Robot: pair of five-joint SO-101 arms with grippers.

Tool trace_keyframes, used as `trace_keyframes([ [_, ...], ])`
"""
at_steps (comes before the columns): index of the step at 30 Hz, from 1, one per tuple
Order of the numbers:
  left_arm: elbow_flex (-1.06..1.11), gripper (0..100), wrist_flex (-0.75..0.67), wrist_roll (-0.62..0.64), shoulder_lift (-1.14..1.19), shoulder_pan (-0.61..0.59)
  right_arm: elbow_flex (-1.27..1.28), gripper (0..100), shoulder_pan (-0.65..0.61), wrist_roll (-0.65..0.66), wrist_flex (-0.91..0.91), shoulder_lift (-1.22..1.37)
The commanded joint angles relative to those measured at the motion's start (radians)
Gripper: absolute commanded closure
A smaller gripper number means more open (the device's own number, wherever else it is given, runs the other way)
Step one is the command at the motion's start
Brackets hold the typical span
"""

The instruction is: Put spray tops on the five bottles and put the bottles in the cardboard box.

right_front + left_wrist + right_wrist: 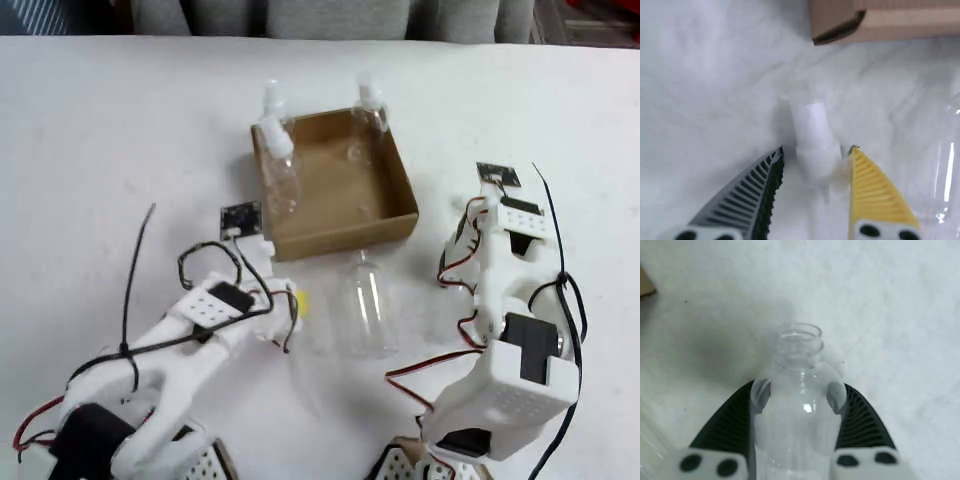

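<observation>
our right claw (799,389) clamps an uncapped bottle (800,347), likely steadying its neck for capping; left claw (817,149) spread open astride the spray top (811,127).

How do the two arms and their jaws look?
The left arm and the right arm are white with black motors and red and black cables. The left jaws are ribbed, one grey and one yellow; the right jaws are ribbed and black.

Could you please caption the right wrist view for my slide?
Right gripper clasping an uncapped clear bottle, white table behind.
</observation>
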Motion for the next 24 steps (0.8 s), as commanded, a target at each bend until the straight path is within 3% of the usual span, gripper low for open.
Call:
trace_keyframes([
  [1,-0.063,79,-0.046,0.012,0.024,0.018,-0.029,98.1,-0.005,0.014,-0.027,0.005],
  [8,-0.114,81,-0.052,0.012,0.116,0.018,-0.029,98.1,-0.004,0.014,-0.027,0.005],
  [12,-0.126,99,-0.049,0.005,0.128,0.021,-0.029,98.1,-0.002,0.014,-0.027,0.005],
  [14,-0.121,95,-0.046,0.005,0.127,0.021,-0.029,98.1,-0.001,0.014,-0.027,0.005],
  [19,-0.138,98,0.015,0.002,0.119,0.015,-0.029,98.1,0.001,0.012,-0.022,-0.004],
  [24,-0.127,98,0.110,-0.112,0.004,0.008,-0.031,98.1,-0.004,-0.011,-0.016,-0.085],
])
